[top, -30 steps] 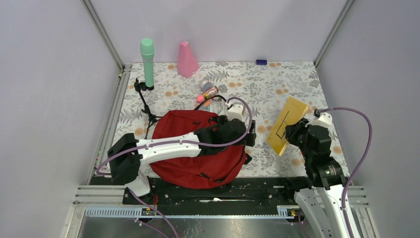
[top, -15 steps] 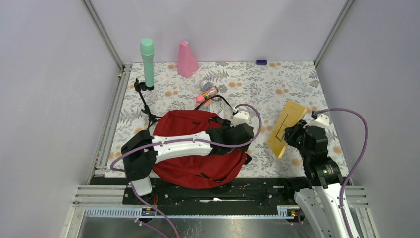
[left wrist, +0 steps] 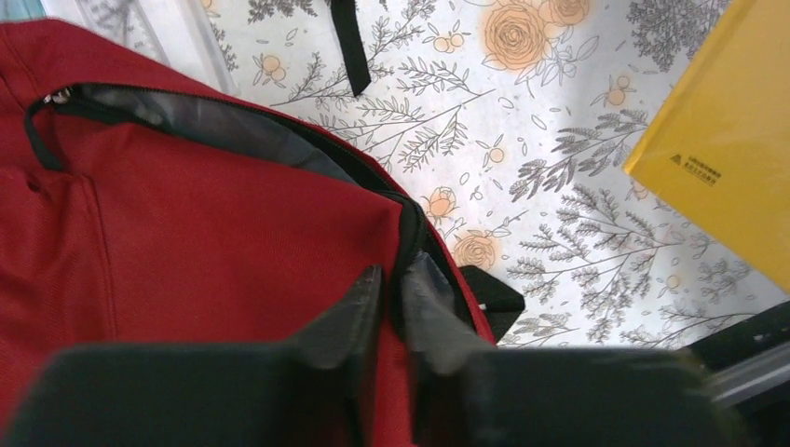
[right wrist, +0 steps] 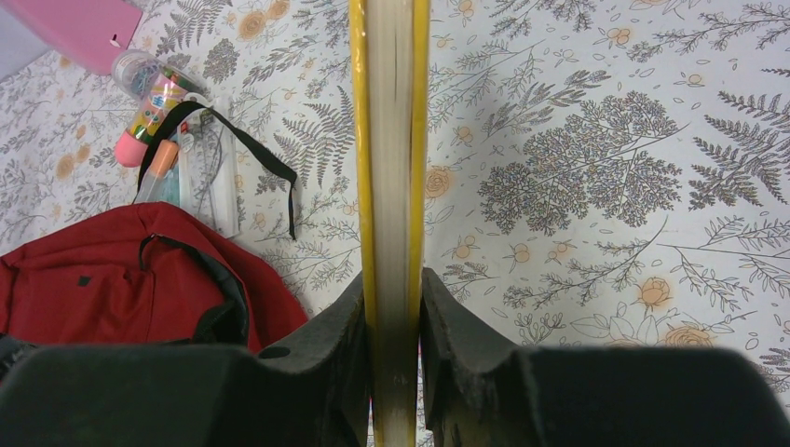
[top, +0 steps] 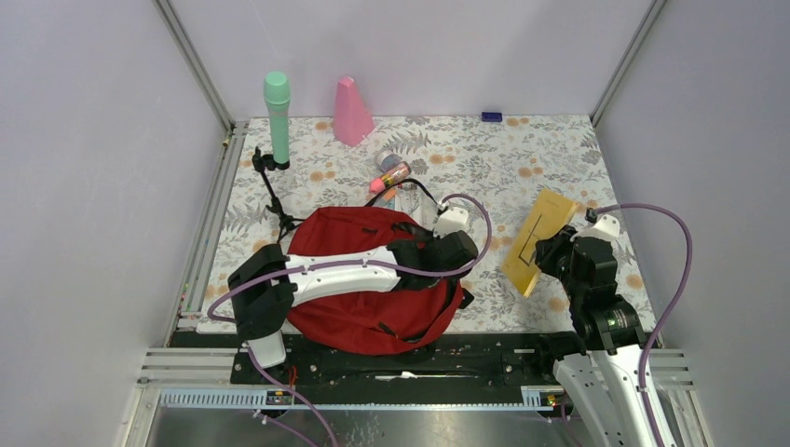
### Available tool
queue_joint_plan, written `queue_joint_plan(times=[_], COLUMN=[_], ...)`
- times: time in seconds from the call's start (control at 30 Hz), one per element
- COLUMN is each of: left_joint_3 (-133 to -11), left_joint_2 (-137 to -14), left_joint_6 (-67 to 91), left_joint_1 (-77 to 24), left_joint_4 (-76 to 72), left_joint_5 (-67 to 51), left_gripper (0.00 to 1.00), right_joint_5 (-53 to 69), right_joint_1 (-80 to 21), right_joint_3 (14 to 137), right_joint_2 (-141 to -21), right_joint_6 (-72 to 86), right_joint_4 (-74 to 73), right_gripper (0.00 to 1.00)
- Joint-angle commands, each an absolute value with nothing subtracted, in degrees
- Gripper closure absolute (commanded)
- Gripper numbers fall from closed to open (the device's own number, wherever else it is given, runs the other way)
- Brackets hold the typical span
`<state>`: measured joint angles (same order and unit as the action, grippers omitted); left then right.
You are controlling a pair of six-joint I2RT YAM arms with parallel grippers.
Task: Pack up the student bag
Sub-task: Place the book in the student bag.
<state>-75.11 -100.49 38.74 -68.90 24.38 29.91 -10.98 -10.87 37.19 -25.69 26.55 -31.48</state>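
1. Student bag (top: 373, 321): red, lying flat on the floral worktop (top: 522, 149) against the near edge, left of centre, with the black-lined zip opening gaping on the side toward the right edge.
2. Left gripper (left wrist: 391, 275): reaching across the bag, fingers drawn narrow and pinching the black rim of that opening.
3. Right gripper (right wrist: 391, 289): clamped on a yellow book (top: 538, 237), held on edge with the page block facing the wrist camera, near the bag's open side but apart from it.
4. Just beyond the bag, toward the far edge: a pink tube (top: 391, 175) beside a trailing black strap (right wrist: 251, 149).
5. Far-left corner: a green cylinder (top: 277, 112) on a black stand, with a pink cone (top: 352, 112) near it.
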Motion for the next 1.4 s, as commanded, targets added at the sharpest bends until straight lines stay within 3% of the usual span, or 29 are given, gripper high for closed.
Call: queue_joint_plan(times=[0.0,0.03,0.13,0.33,0.6,0.73,0.9,1.37], left_joint_3=[-75.05,-74.46,-72.22,-72.16,-74.89,-74.87,-71.59,-58.83], left_joint_2=[-97.21,-96.09,-90.65,-77.77,-67.52,-64.71,-62.23,-54.87], left_joint_6=[41.08,41.39,38.74,25.88,15.66,12.77,8.90,9.55], left_joint_1=[-66.86,-66.46,-66.18,-64.63,-56.14,-50.38,-44.70,-39.48], left_joint_4=[24.48,24.36,22.69,22.29,30.06,31.36,27.87,12.19], left_joint_5=[29.87,30.43,33.13,37.70,28.10,17.17,3.01,-10.66], left_gripper=[0.95,1.00,1.00,1.00,1.00,1.00,1.00,1.00], right_joint_5=[-11.36,-11.34,-10.59,2.43,24.54,30.48,29.30,24.43], right_joint_1=[-11.07,-11.07,-11.12,-11.07,-11.07,-11.18,-13.02,-30.67], right_joint_3=[38.50,38.56,39.87,43.22,40.28,37.95,35.70,31.91], right_joint_2=[-24.90,-24.69,-23.81,-21.43,-29.51,-31.98,-32.77,-50.75], right_joint_6=[26.53,26.51,27.23,29.89,42.61,48.87,49.36,50.31], right_joint_4=[-26.56,-26.60,-27.38,-24.45,-15.48,-9.00,-4.65,12.04], right_gripper=[1.00,1.00,1.00,1.00,1.00,1.00,1.00,1.00])
